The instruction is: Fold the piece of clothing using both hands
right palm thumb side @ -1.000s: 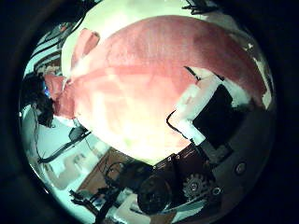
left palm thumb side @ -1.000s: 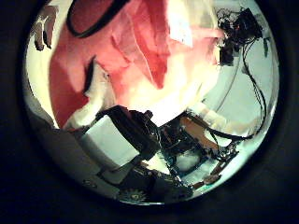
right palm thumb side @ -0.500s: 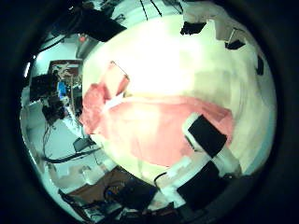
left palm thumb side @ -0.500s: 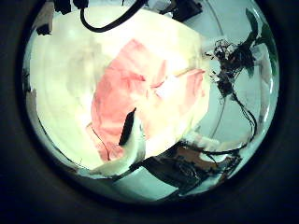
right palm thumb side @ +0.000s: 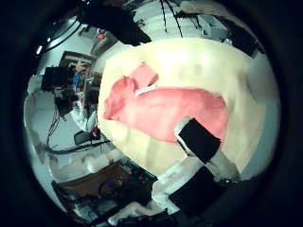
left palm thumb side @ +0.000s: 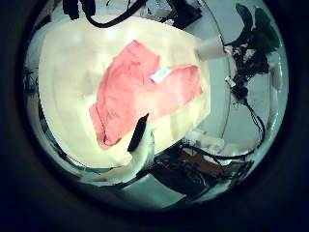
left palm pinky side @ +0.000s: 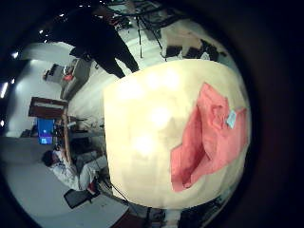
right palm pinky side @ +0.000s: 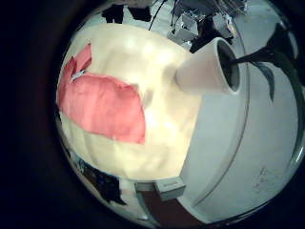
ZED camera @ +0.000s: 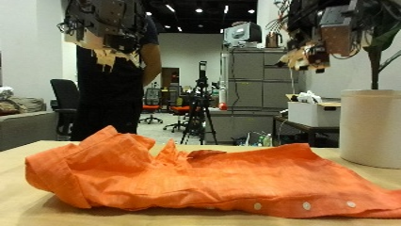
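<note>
An orange button shirt (ZED camera: pixel 213 174) lies crumpled and spread on the light wooden table (ZED camera: pixel 25 212). My left hand (ZED camera: pixel 110 33) and right hand (ZED camera: pixel 316 33) hang high above it, both with relaxed fingers and holding nothing. The shirt lies flat on the table in the left little finger side palm view (left palm pinky side: pixel 209 138) and the left thumb side palm view (left palm thumb side: pixel 145 87), where one finger (left palm thumb side: pixel 140 140) reaches in. It also shows in the right little finger side palm view (right palm pinky side: pixel 100 105) and the right thumb side palm view (right palm thumb side: pixel 166 109), beside a finger (right palm thumb side: pixel 201 140).
A tall white plant pot (ZED camera: pixel 370 127) stands at the table's end near my right hand; it also shows in the right little finger side palm view (right palm pinky side: pixel 210 69).
Both palm cameras have risen far from the shirt, which filled the views a second ago. The cloth has left both hands and lies on the table.
</note>
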Robot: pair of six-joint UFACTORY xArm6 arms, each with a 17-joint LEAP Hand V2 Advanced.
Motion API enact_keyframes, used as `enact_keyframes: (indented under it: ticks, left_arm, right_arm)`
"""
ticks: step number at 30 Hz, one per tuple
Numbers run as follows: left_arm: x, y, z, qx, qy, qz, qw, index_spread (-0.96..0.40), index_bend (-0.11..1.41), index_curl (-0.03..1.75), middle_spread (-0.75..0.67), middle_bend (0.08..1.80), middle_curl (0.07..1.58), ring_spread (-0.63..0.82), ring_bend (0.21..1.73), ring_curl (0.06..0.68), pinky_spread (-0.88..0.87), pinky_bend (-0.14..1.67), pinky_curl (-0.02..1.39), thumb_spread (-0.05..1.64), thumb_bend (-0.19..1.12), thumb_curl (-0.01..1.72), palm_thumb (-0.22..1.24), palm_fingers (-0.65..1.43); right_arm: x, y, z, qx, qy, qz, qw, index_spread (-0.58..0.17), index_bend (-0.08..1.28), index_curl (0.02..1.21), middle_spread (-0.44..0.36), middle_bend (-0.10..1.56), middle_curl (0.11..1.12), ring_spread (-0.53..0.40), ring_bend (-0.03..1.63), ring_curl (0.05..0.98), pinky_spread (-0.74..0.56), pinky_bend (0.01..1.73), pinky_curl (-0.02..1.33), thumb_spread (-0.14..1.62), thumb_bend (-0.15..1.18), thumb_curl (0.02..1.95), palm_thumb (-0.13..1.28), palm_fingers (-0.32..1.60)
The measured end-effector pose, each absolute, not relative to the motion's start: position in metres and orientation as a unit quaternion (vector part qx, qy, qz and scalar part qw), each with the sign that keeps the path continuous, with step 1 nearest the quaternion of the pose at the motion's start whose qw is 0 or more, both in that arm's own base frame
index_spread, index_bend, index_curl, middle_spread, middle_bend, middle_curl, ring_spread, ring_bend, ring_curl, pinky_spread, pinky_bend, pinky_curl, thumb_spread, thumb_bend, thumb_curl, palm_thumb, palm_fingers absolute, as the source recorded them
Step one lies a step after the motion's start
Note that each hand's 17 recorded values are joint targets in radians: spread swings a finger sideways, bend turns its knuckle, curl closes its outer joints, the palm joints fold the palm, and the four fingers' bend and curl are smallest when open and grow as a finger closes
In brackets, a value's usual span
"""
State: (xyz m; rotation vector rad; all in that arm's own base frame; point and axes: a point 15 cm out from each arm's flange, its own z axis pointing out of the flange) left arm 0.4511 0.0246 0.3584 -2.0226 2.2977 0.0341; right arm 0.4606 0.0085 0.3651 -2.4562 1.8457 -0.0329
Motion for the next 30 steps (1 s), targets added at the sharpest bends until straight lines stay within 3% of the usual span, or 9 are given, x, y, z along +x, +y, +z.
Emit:
enact_keyframes:
  ticks: [9,15,24,30]
  left_arm:
    - [0.372,-0.017,0.345,-0.627,0.778,0.016,0.033,0.08,0.18,0.39,0.25,0.19,0.34,0.46,0.45,0.237,0.37,0.39,0.31,1.06,-0.02,0.30,0.33,0.11]
    - [0.353,-0.034,0.316,-0.624,0.781,0.030,0.021,0.07,0.20,0.39,0.26,0.18,0.33,0.47,0.42,0.229,0.38,0.37,0.30,1.06,-0.02,0.30,0.35,0.12]
    - [0.340,-0.049,0.297,-0.622,0.782,0.039,0.010,0.06,0.19,0.39,0.27,0.18,0.31,0.48,0.40,0.225,0.39,0.34,0.29,1.06,-0.02,0.29,0.37,0.14]
    - [0.329,-0.049,0.291,-0.618,0.785,0.050,0.011,0.06,0.20,0.40,0.28,0.18,0.30,0.50,0.37,0.221,0.40,0.31,0.29,1.06,-0.02,0.29,0.38,0.14]
  right_arm:
    - [0.395,0.007,0.346,-0.799,0.600,0.037,-0.002,-0.323,0.27,0.43,0.054,0.30,0.39,0.135,0.47,0.310,0.39,0.32,0.43,1.25,-0.02,0.33,0.69,0.19]
    - [0.369,0.004,0.334,-0.796,0.598,0.081,-0.045,-0.306,0.23,0.41,0.100,0.22,0.36,0.165,0.39,0.280,0.39,0.31,0.40,1.24,-0.02,0.32,0.68,0.17]
    - [0.348,-0.030,0.274,-0.779,0.608,0.123,-0.096,-0.306,0.17,0.36,0.057,0.18,0.33,0.176,0.34,0.258,0.37,0.30,0.37,1.23,-0.01,0.31,0.69,0.16]
    - [0.383,-0.064,0.262,-0.764,0.639,0.072,-0.053,-0.306,0.15,0.33,-0.034,0.23,0.35,0.021,0.46,0.281,0.24,0.26,0.35,1.22,0.00,0.33,0.77,0.30]
